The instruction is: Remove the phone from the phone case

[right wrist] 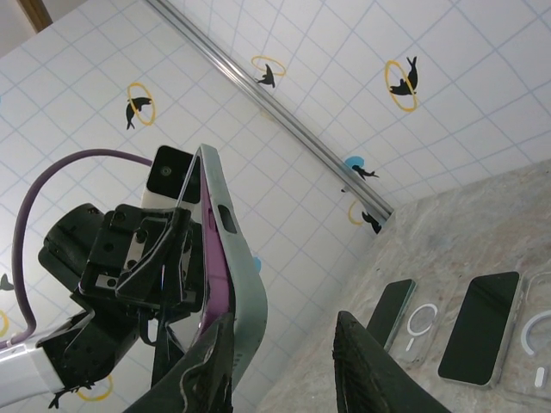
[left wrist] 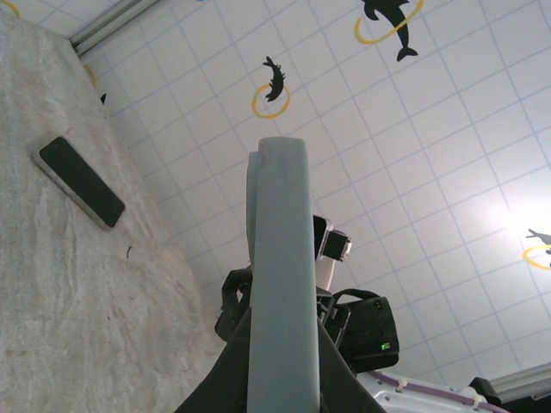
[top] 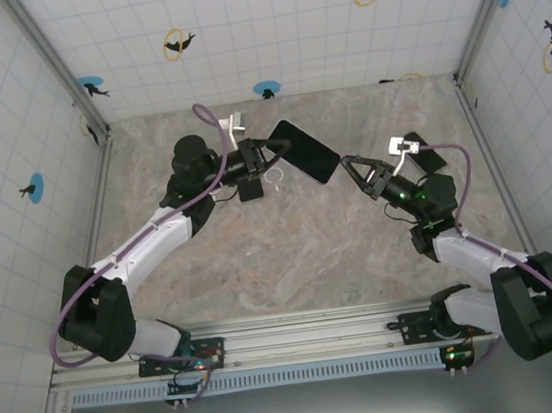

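The phone in its grey-green case (top: 304, 151) is held up in the air above the table's middle back, my left gripper (top: 271, 151) shut on it. In the left wrist view the case (left wrist: 280, 258) shows edge-on, rising from between the fingers of the left gripper (left wrist: 280, 389). In the right wrist view the case (right wrist: 232, 258) bends away from the purple phone (right wrist: 209, 258) at its lower end. My right gripper (right wrist: 288, 366) is open, its left finger (right wrist: 211, 370) right at that lower end. From above, the right gripper (top: 358, 172) sits just right of the case's near corner.
On the table lie a dark phone (top: 252, 187) beside a clear case with a ring (top: 274, 176), and another phone (top: 422, 151) at the back right. The right wrist view shows these as flat phones (right wrist: 479, 328) and clear cases (right wrist: 417, 323). Tiled walls enclose the table.
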